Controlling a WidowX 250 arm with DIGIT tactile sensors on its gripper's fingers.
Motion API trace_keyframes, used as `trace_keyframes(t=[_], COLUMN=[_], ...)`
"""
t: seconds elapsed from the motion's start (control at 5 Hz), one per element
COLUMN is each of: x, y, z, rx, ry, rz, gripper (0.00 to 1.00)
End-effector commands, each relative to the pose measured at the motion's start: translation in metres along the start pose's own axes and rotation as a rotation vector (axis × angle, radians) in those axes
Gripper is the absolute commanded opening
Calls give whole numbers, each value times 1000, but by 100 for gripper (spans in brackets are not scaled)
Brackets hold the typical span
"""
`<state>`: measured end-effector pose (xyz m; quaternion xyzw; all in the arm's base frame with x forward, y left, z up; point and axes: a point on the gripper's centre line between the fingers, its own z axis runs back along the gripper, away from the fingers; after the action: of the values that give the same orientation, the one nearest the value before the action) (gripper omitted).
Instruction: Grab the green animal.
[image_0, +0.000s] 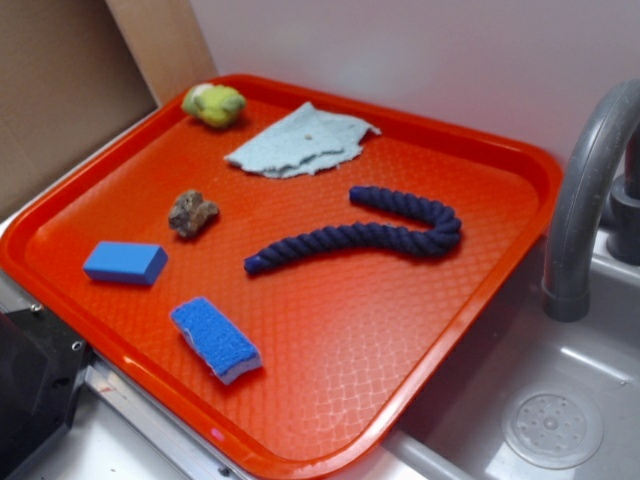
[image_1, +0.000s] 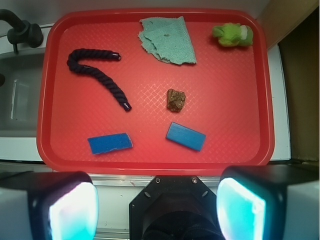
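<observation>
Green animal (image_1: 232, 35) lies untouched in the tray's (image_1: 55, 65) far corner, ahead and to the right of the gripper (image_1: 157, 207), well apart from it. Jaws spread wide, holding nothing. Risks: long reach; toy sits close to the raised rim, so one finger may strike it. Lumpy soft shape could squirm out of a shallow pinch. Brown rock (image_1: 175, 99) lies between gripper and toy, slightly left: possible mis-grab. Cloth (image_1: 168, 38) left of toy, clear.
</observation>
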<state>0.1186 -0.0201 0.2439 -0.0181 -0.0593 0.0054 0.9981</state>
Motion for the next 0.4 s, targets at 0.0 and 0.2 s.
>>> trace_keyframes(t=[0.0,0.2], x=[0,38], y=[0,-6], z=[0,-30], rx=[0,3], ry=[0,-12], rz=[0,136], gripper=[100,100])
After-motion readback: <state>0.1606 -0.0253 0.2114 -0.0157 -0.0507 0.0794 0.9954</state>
